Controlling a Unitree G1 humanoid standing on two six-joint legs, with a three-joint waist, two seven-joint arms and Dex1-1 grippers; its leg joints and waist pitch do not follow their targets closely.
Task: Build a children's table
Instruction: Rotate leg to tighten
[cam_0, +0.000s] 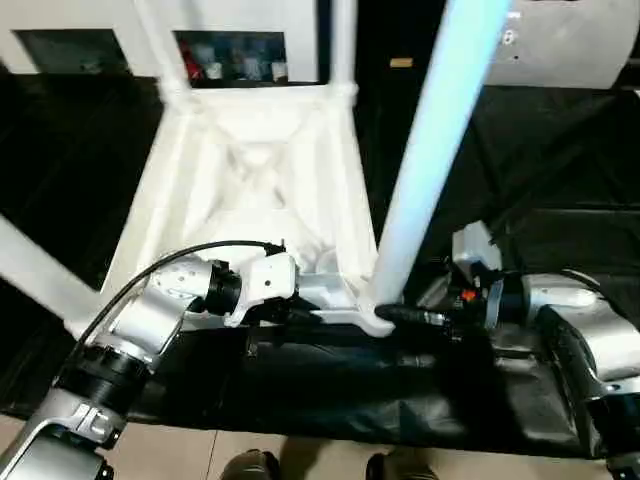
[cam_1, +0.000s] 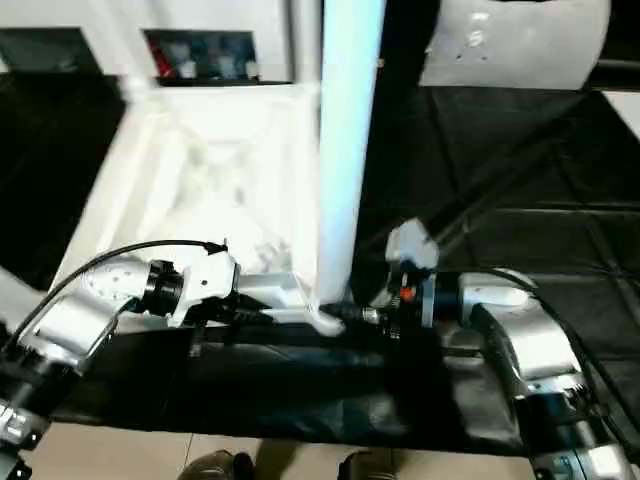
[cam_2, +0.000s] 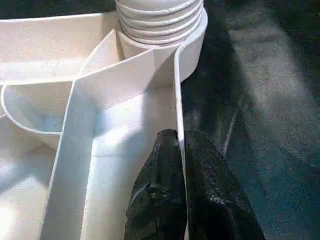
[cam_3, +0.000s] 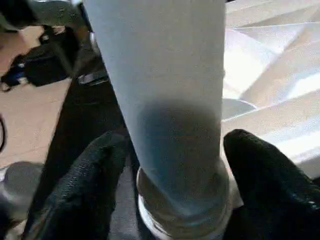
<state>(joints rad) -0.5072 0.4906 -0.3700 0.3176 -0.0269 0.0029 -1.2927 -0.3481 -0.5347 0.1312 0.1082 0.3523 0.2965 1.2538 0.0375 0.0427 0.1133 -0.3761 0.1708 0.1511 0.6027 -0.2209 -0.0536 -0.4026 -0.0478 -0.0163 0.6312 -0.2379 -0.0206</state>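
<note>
table top (cam_0: 250, 170) rim pinched by left claw (cam_2: 181, 150).

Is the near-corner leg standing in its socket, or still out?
In: the leg stands upright, its threaded base seated in the corner socket.

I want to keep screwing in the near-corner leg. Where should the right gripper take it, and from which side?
Grip the leg low, just above its threaded base at the corner socket, coming in level from the robot's right. The right gripper already straddles that spot with a finger either side. The round shaft there suits a two-finger pinch, and the left gripper pinches the tabletop's rim on the other side.
</note>
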